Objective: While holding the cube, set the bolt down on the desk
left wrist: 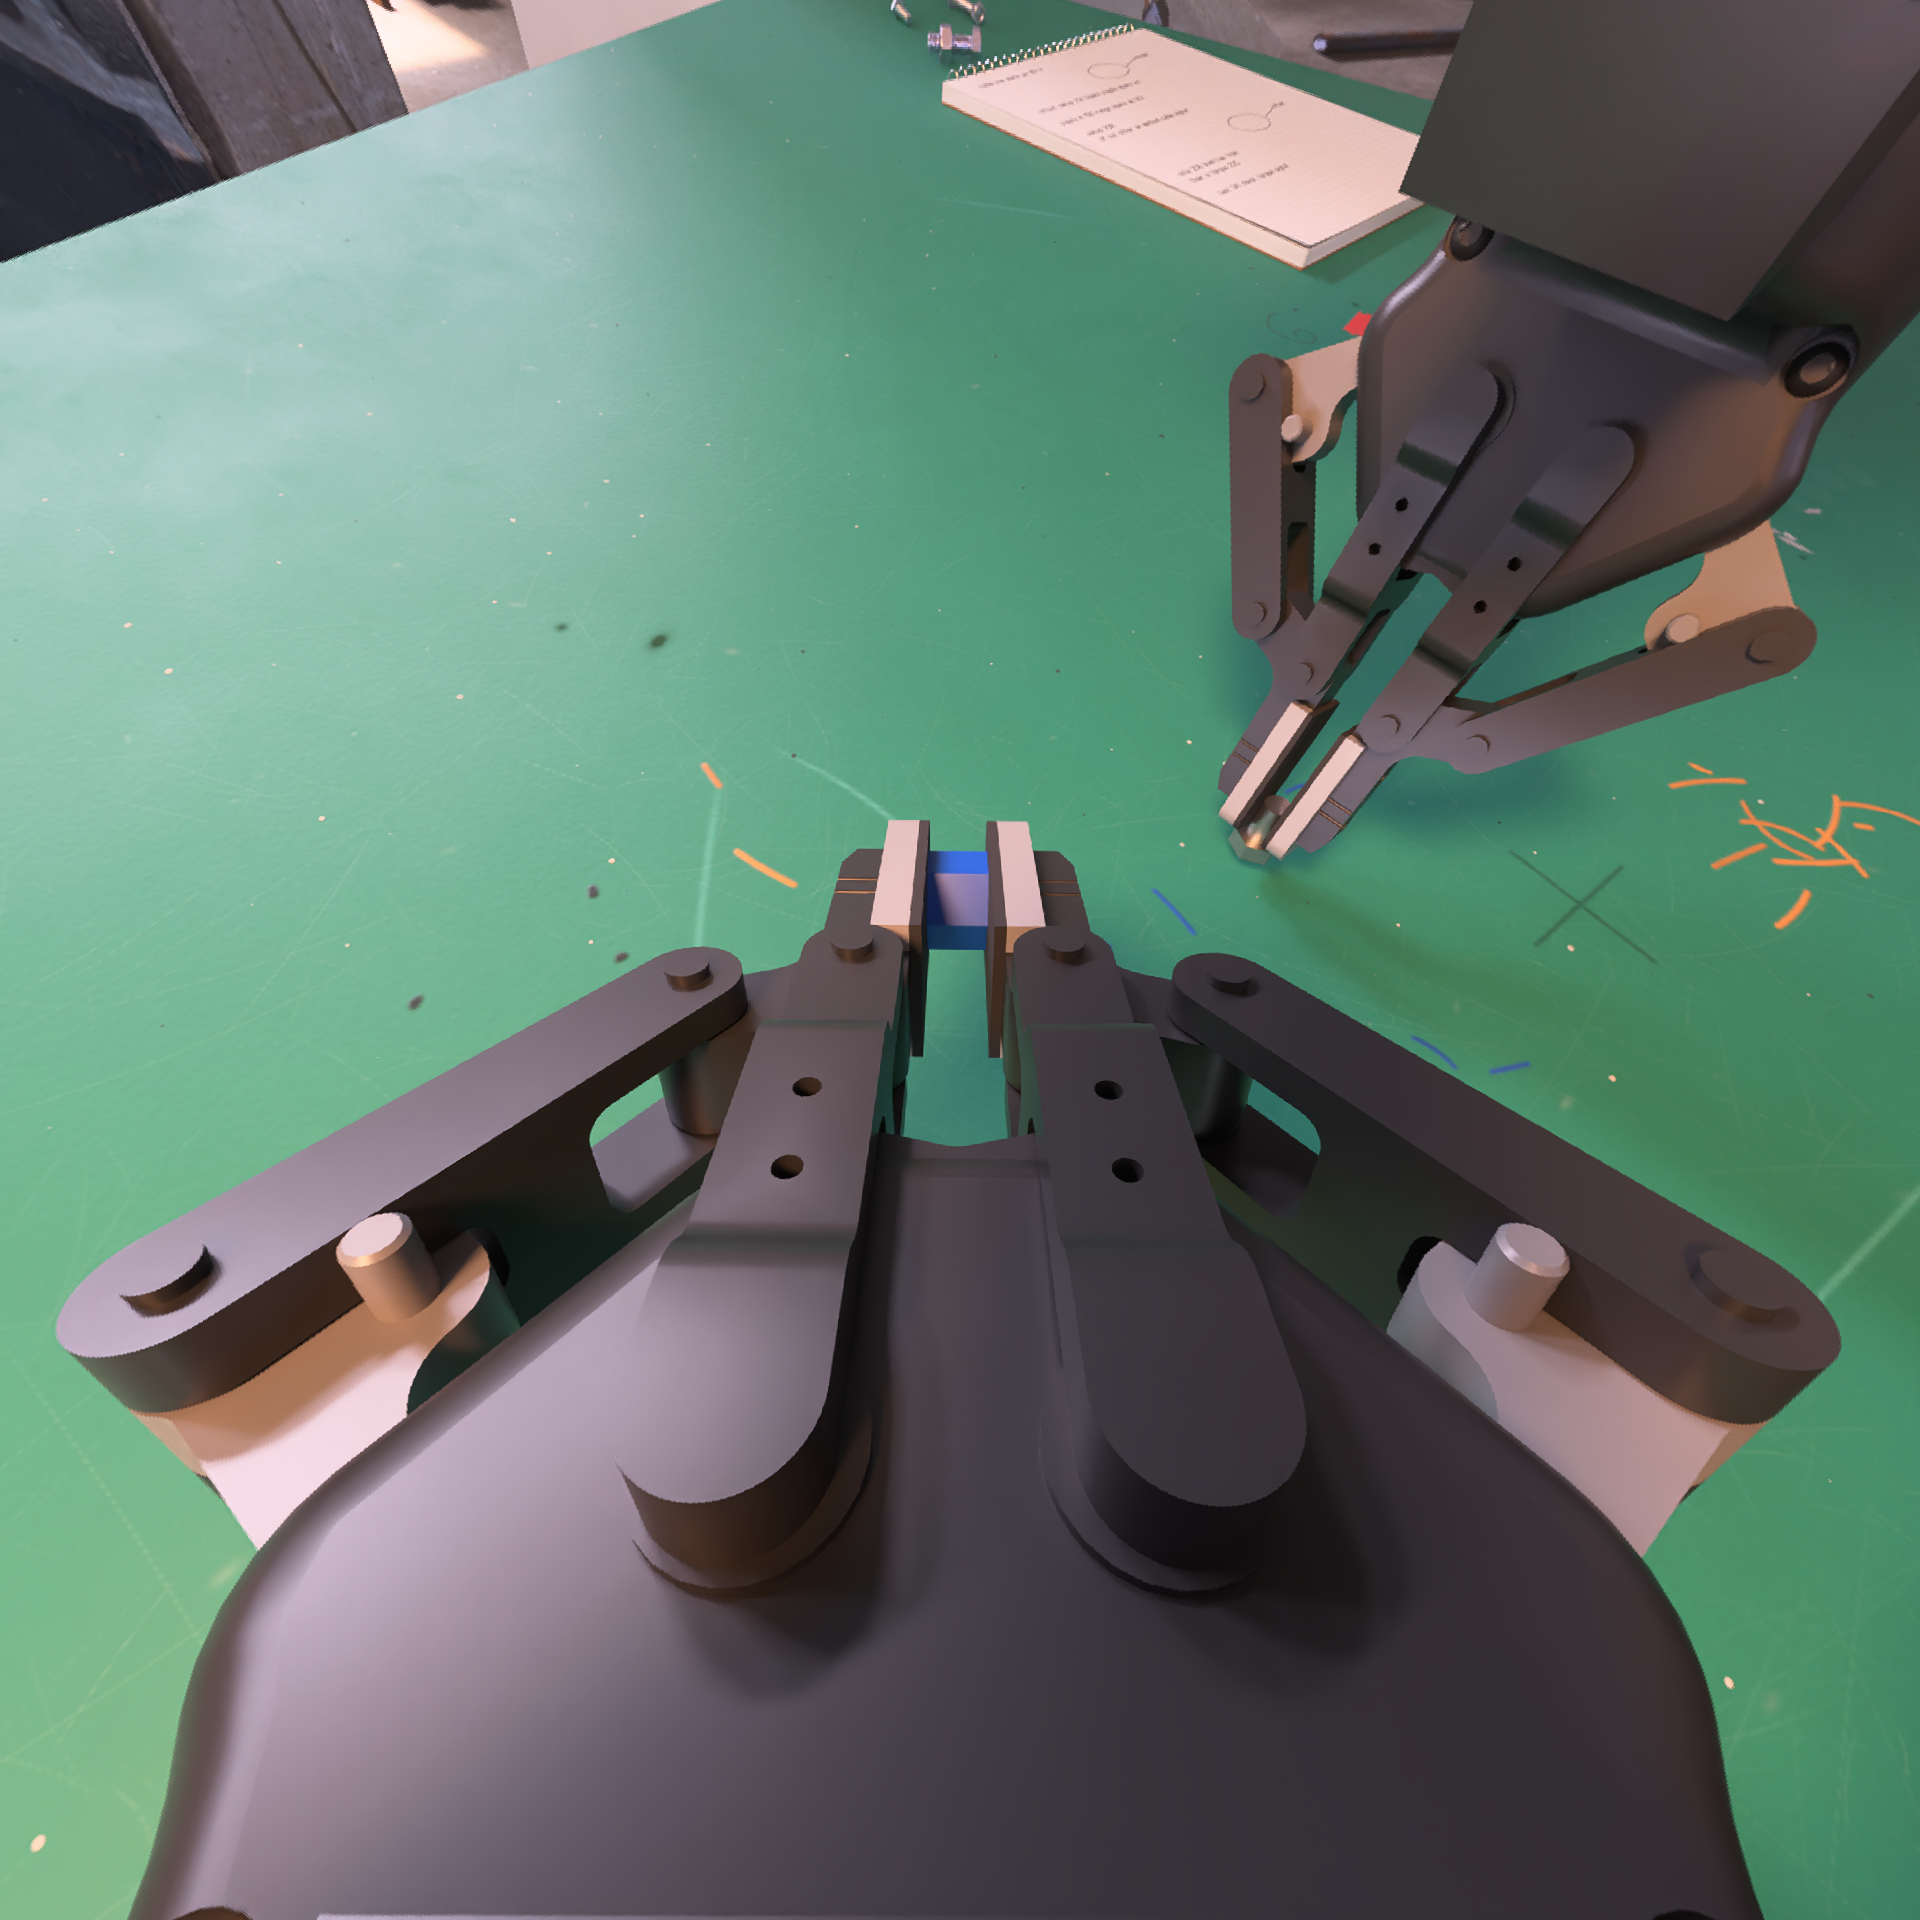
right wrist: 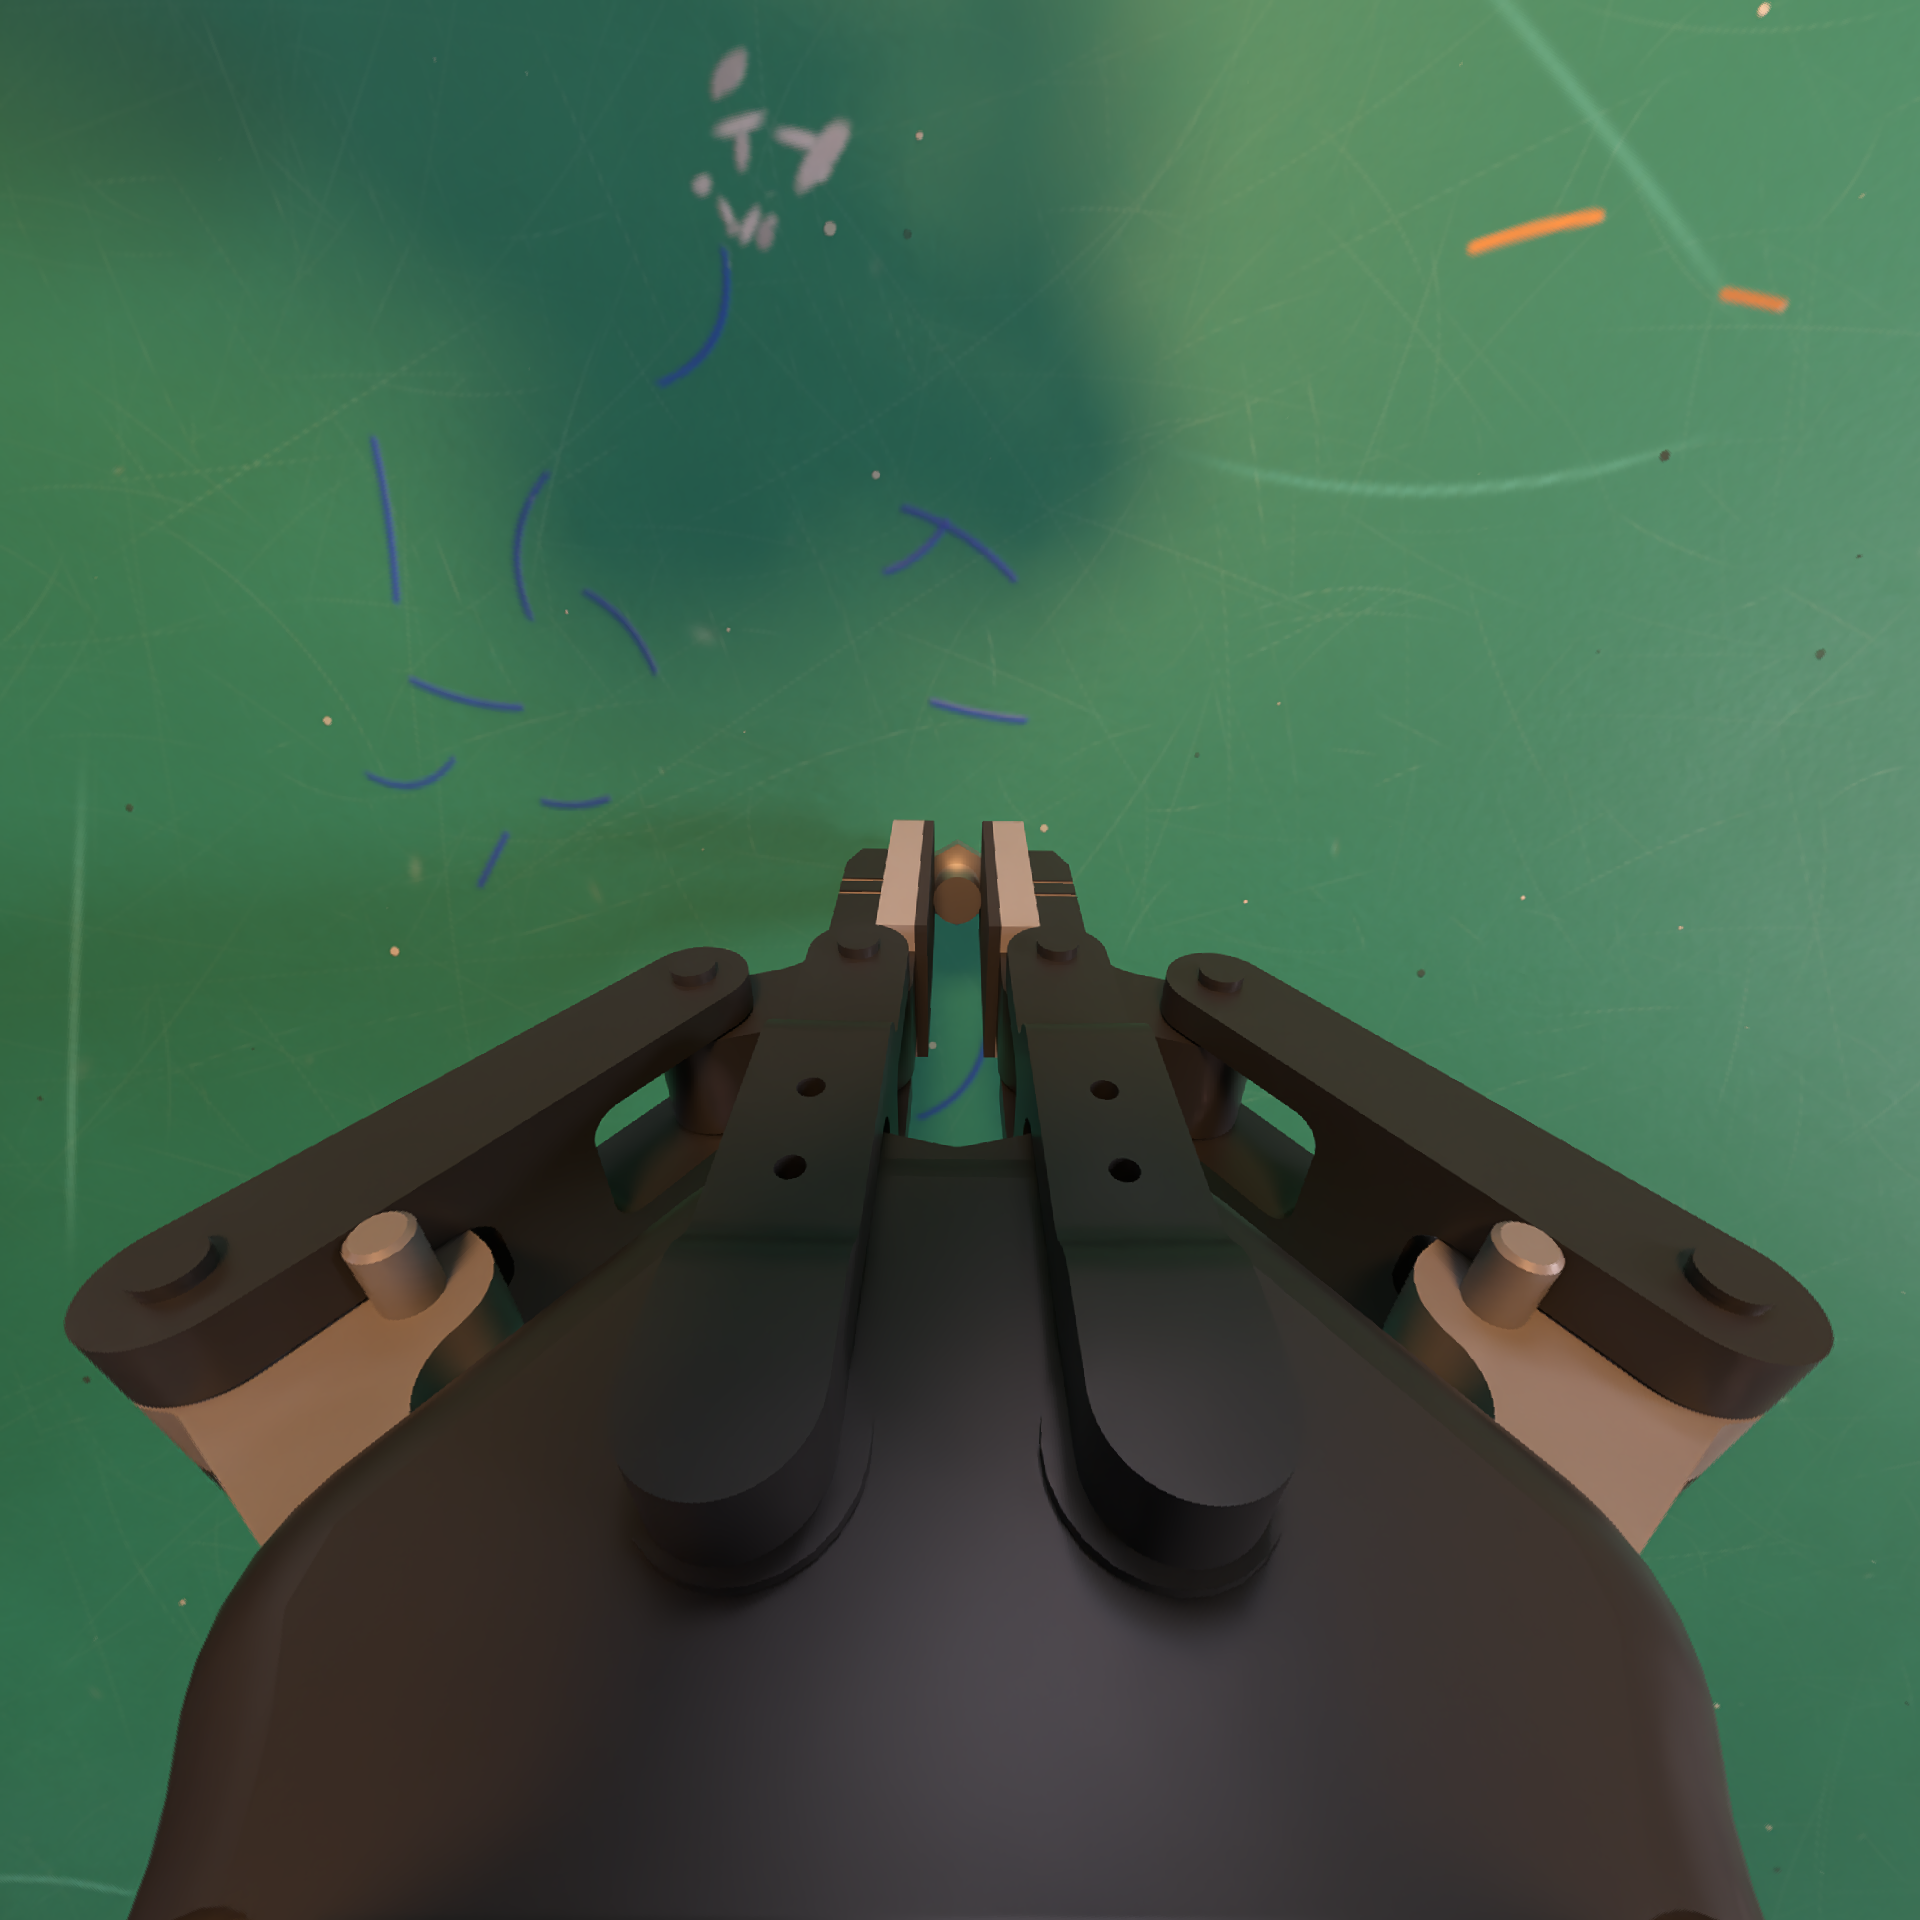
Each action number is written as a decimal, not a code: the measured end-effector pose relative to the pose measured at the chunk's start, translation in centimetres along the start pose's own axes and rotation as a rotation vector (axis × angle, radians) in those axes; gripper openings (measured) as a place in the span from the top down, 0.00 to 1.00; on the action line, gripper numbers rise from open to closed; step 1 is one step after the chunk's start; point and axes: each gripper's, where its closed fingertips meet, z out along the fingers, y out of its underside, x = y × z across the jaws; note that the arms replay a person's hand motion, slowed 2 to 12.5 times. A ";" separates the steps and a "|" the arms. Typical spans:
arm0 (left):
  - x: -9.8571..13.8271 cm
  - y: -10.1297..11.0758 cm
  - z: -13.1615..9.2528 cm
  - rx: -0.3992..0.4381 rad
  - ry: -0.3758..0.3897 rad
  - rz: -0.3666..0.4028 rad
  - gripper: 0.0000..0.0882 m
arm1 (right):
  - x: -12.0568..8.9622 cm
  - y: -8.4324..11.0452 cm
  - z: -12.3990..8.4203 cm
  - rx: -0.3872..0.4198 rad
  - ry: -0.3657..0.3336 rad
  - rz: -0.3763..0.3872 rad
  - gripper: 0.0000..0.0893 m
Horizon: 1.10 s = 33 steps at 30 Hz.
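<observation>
My left gripper point(left wrist: 957, 873) is shut on a small blue cube point(left wrist: 957, 896) and holds it above the green desk point(left wrist: 520, 520). My right gripper point(right wrist: 957, 873) is shut on a metal bolt point(right wrist: 956, 888), gripped by its shank between the pads. In the left wrist view the right gripper point(left wrist: 1276, 821) points steeply down to the right of the cube, and the bolt's point(left wrist: 1254, 834) hex head is at or just above the desk surface; I cannot tell if it touches.
A spiral notepad point(left wrist: 1184, 135) lies at the far right of the desk. Loose bolts and nuts point(left wrist: 953, 40) lie beyond it near the far edge. The desk point(right wrist: 1455, 727) bears blue and orange pen marks and scratches.
</observation>
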 end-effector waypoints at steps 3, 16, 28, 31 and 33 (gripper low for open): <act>0.0 0.0 0.0 0.002 0.000 -0.001 0.89 | -0.2 0.3 0.0 -0.024 -0.019 -0.002 0.91; -0.1 -0.1 -0.2 0.005 -0.001 -0.003 0.89 | -0.1 0.9 0.1 -0.102 -0.027 -0.047 0.91; -0.1 -0.1 -0.2 0.005 0.002 -0.001 0.89 | 0.0 1.2 0.2 -0.135 -0.027 -0.052 0.77; 0.0 -0.1 -0.2 0.005 0.003 -0.001 0.89 | 0.1 1.3 0.1 -0.145 -0.024 -0.052 0.77; 0.0 -0.1 -0.2 0.005 0.004 0.000 0.89 | 0.1 1.3 0.1 -0.153 -0.021 -0.053 0.77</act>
